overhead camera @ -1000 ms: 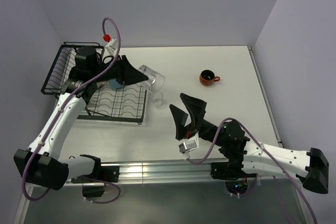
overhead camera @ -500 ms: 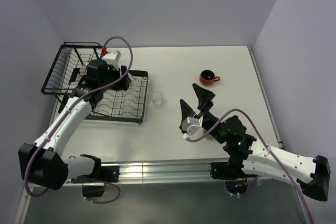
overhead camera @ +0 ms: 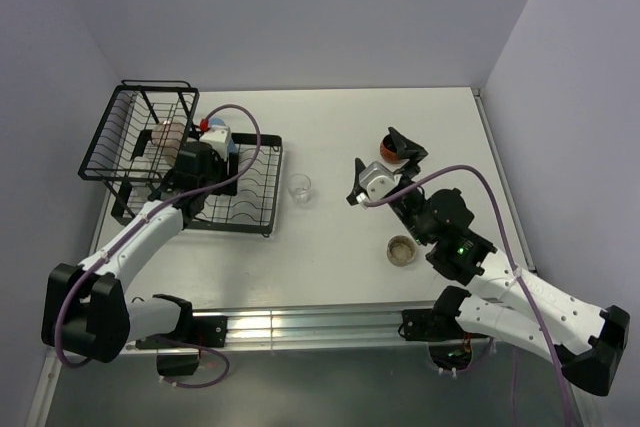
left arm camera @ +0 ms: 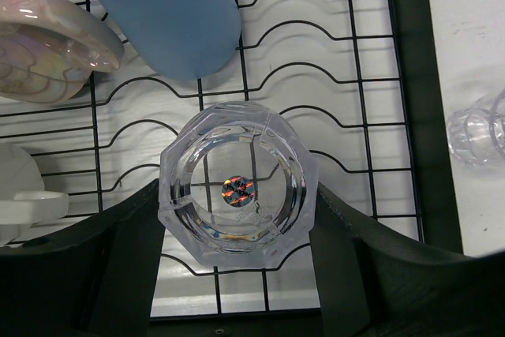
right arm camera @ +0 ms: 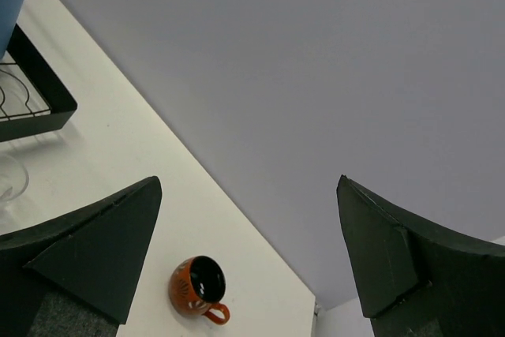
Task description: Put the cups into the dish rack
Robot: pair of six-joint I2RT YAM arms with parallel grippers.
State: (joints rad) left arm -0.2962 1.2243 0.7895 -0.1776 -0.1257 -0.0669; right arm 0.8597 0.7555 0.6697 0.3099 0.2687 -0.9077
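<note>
My left gripper [left arm camera: 237, 199] is shut on a clear faceted glass [left arm camera: 237, 155], base towards the camera, over the flat tray of the black dish rack [left arm camera: 406, 76]. In the rack lie a blue tumbler [left arm camera: 170, 13], a pinkish mug [left arm camera: 47, 45] and a cream mug [left arm camera: 20, 195]. A second clear glass [overhead camera: 298, 188] stands on the table just right of the rack. My right gripper [overhead camera: 385, 162] hangs open and empty above the table, close to the dark orange cup [right arm camera: 197, 288]. A low brownish cup [overhead camera: 401, 250] sits near the front, beside the right arm.
The rack's taller basket [overhead camera: 150, 112] fills the far left corner. Walls close the table at the back and right. The white tabletop [overhead camera: 330, 127] stretches between the rack and the orange cup.
The left arm has carried the glass from above the right edge of the rack to over its tray. The right gripper has swung from the table's middle towards the orange cup, uncovering the low brownish cup.
</note>
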